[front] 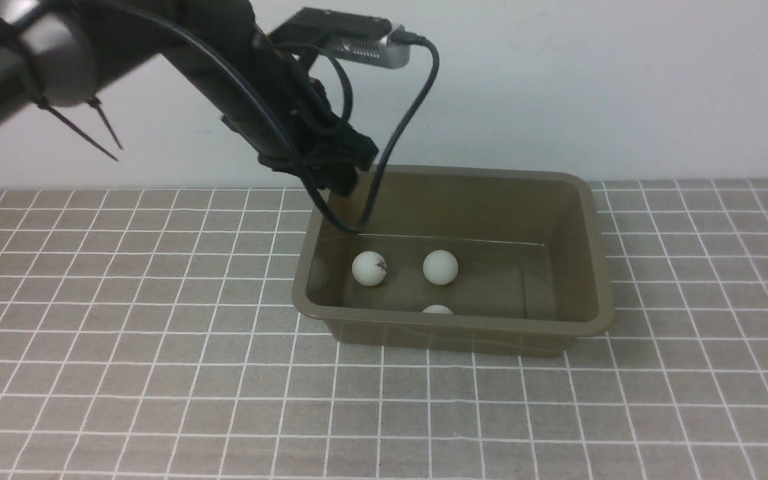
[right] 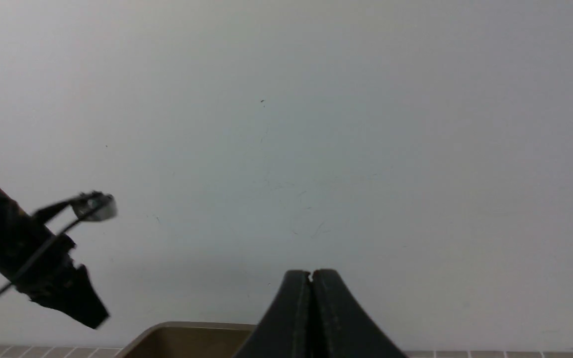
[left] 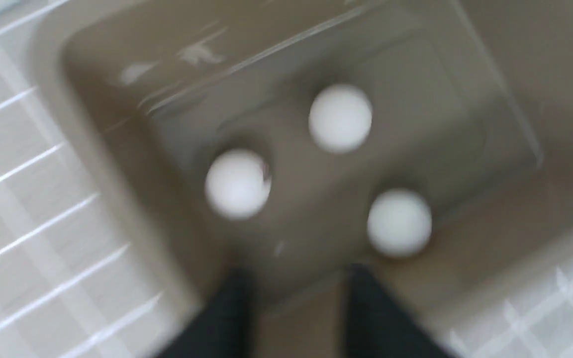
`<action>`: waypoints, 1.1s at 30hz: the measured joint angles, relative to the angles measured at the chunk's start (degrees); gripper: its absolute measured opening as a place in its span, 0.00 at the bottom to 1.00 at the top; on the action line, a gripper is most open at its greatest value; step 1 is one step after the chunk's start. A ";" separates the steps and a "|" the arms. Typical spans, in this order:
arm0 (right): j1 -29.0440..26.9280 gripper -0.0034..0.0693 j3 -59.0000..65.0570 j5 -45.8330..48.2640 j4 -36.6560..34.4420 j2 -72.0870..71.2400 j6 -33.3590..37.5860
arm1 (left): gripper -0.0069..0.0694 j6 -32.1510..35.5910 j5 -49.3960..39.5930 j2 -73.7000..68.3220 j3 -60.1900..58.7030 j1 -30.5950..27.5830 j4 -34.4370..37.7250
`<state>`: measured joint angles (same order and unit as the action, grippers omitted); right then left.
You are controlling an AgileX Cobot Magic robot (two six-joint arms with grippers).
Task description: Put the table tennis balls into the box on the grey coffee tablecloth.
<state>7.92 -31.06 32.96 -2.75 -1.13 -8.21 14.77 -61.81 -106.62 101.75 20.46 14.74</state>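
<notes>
Across the middle and bottom of the front view, grey coffee tablecloth (front: pixel 157 373), woven-looking, gridded in thin white lines. Along the top, smooth pale wall (front: pixel 591 87). From upper left to upper centre, glossy black and silver left arm (front: pixel 224 73) with looping dark cable (front: pixel 417 100); pale marking at the far left edge, too blurred to read. At centre, olive-brown plastic box (front: pixel 457 337), round-cornered, flared at the rim. Left gripper (left: pixel 299 293) parted and empty, above the box; right gripper (right: pixel 310 278) closed, tips together, nothing held. Inside the box, three matte white table tennis balls (front: pixel 440 267), the leftmost dark-printed, illegible.
</notes>
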 joint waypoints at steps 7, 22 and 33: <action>0.00 0.03 0.04 -6.69 8.75 -0.02 -1.86 | 0.08 -6.06 -1.03 16.46 -6.53 0.00 -7.72; 0.00 0.03 0.04 -7.08 9.89 -0.02 -4.95 | 0.08 -8.40 35.71 73.98 -64.38 0.00 -2.98; 0.00 0.03 0.04 -7.08 9.96 -0.02 -4.95 | 0.08 -10.64 44.81 96.77 -77.63 0.00 1.53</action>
<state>7.92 -31.02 25.88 7.20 -1.15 -13.17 4.13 -16.99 -9.85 24.12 20.46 16.26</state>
